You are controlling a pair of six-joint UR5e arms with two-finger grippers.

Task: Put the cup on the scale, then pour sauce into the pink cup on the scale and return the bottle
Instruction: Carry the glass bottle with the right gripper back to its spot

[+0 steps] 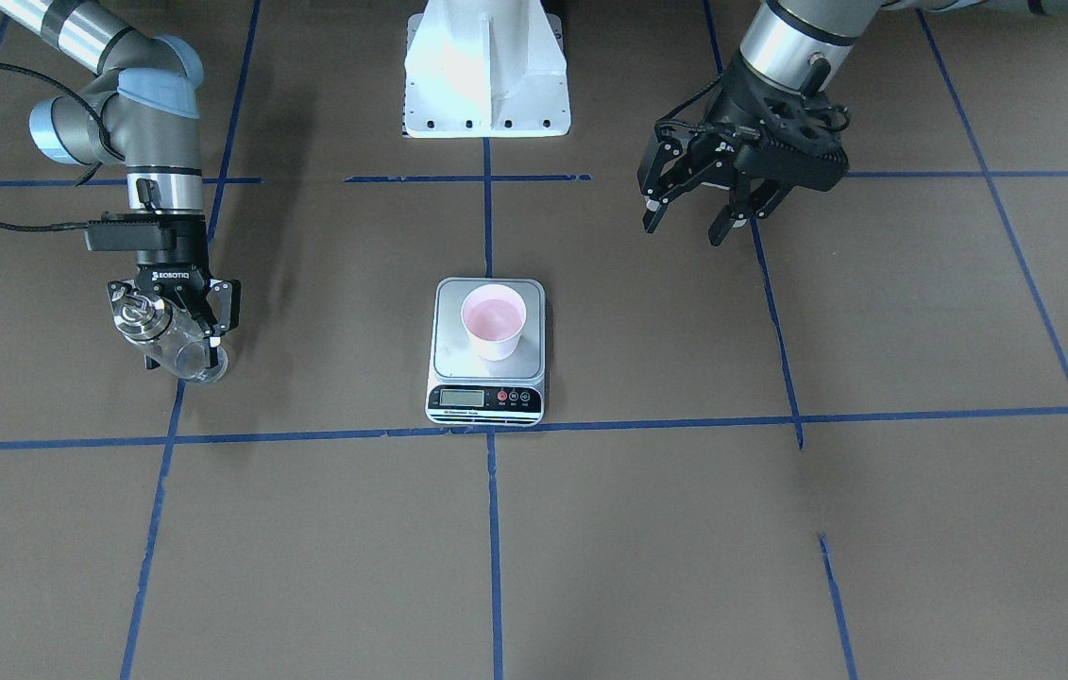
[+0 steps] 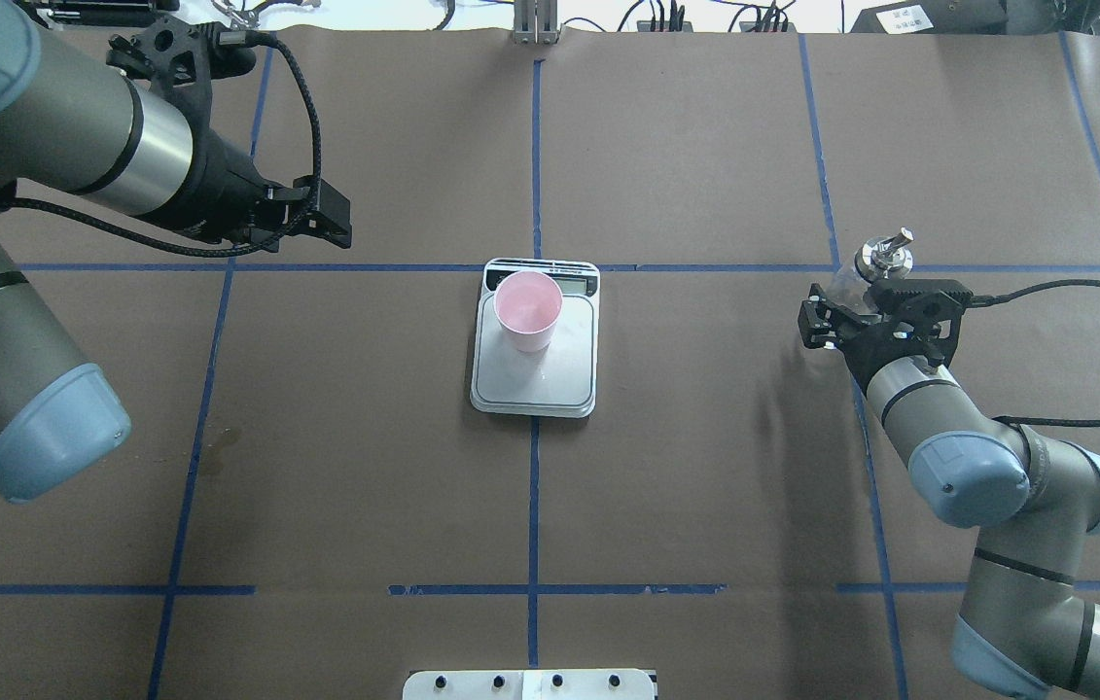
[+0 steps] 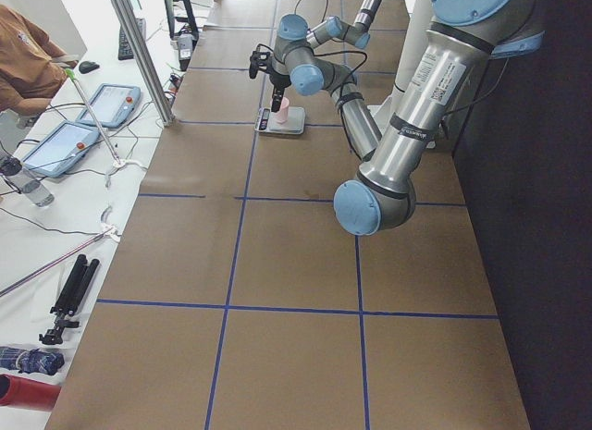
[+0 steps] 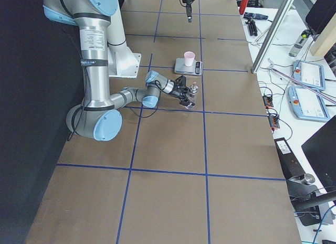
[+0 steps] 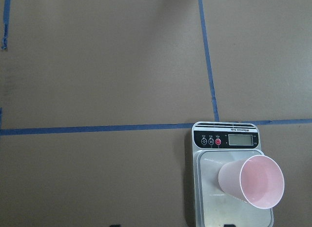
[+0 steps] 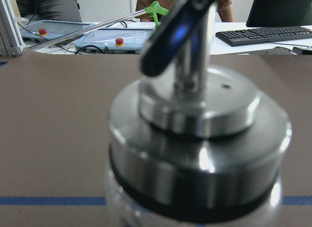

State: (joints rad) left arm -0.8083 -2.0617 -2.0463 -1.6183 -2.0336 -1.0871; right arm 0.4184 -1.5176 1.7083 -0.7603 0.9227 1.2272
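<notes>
Broadly, my brown table (image 1: 873,529) fills every view, split into big squares by blue tape (image 1: 637,422). My left arm (image 2: 73,146) reaches over the middle part of its own side. My right arm (image 2: 977,467) is folded low over the other side, elbow bent and wrist pointing away from my base.

The scale (image 1: 458,331) lies flat near the middle of the table, just on my side of a tape crossing. Its silver platform faces up, and its black panel with the display (image 1: 463,398) is turned away from me. Both of my arms are well apart from it.

My left gripper (image 1: 685,227) hangs in the air above the table, off to the left of the scale. Its fingers are spread wide with nothing between them. From its wrist camera I look down on the scale and cup in the lower right corner.

My right gripper (image 1: 175,331) is closed around the glass body of the bottle (image 1: 177,351), far out to the right of the scale and close to a tape line. The bottle stands roughly upright in my grip, low to the table. Whether its base touches the surface I cannot tell.

The cup (image 1: 494,321) stands upright on the scale's platform, open mouth up and pink inside, narrower than the plate under it.

The bottle's silver cap (image 2: 885,255), with its small spout, sticks up above my right fingers. In the right wrist camera it is a blurred close-up filling most of the picture.
</notes>
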